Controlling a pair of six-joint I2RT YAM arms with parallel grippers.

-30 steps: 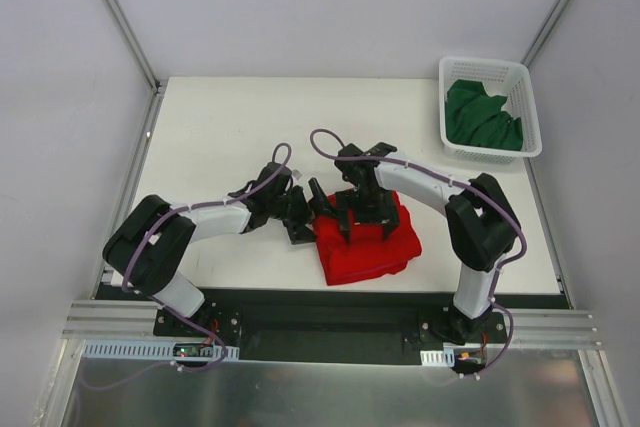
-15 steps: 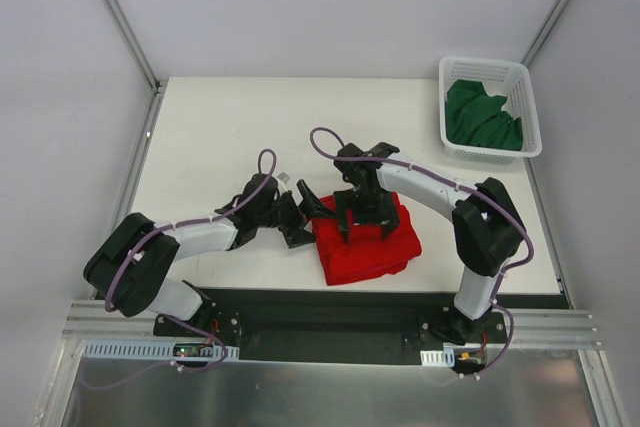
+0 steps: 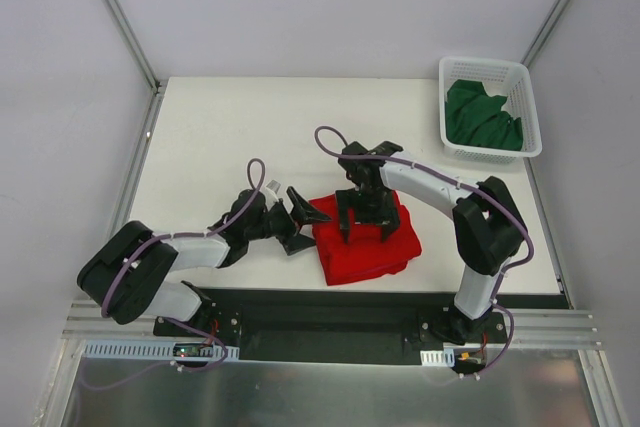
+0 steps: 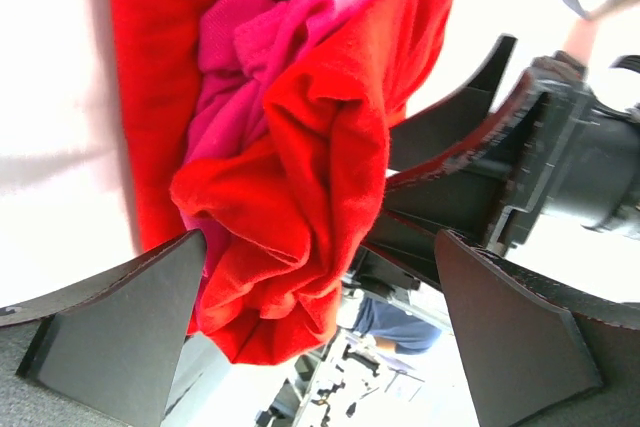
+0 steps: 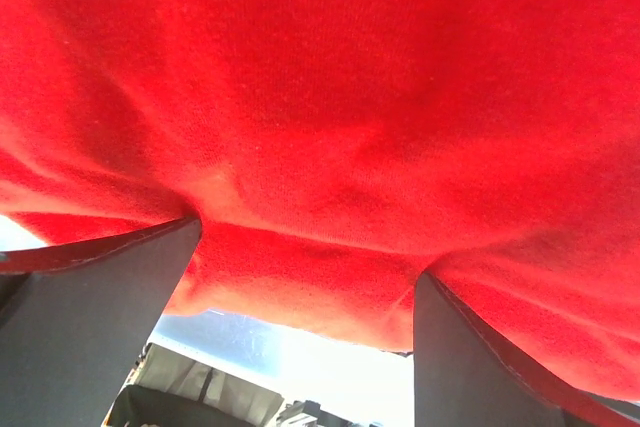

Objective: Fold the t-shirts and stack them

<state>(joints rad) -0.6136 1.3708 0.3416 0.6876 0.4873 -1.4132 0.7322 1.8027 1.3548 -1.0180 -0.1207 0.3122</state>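
Red t-shirt lay folded in a lumpy bundle on the table, about 5 o'clock from table centre, near the front edge. The magenta-pink t-shirt showed only in the left wrist view, bunched inside the red folds; how neatly it was folded couldn't be told.

Right gripper sat on top of the bundle with jaws spread wide, cloth filling its view, pinching nothing. Left gripper was at the bundle's 9 o'clock edge, jaws also wide, the loose edge between them but not clamped.

Step, judged: pressing and squaring the red-on-pink stack. One shirt was not yet done.

Next move probably needed both arms lifted clear without dragging cloth. The right would then reach to 1 o'clock for the dark green t-shirt, crumpled in the white basket.

Count: three t-shirts (one red, one pink, one green), one basket, two grippers.
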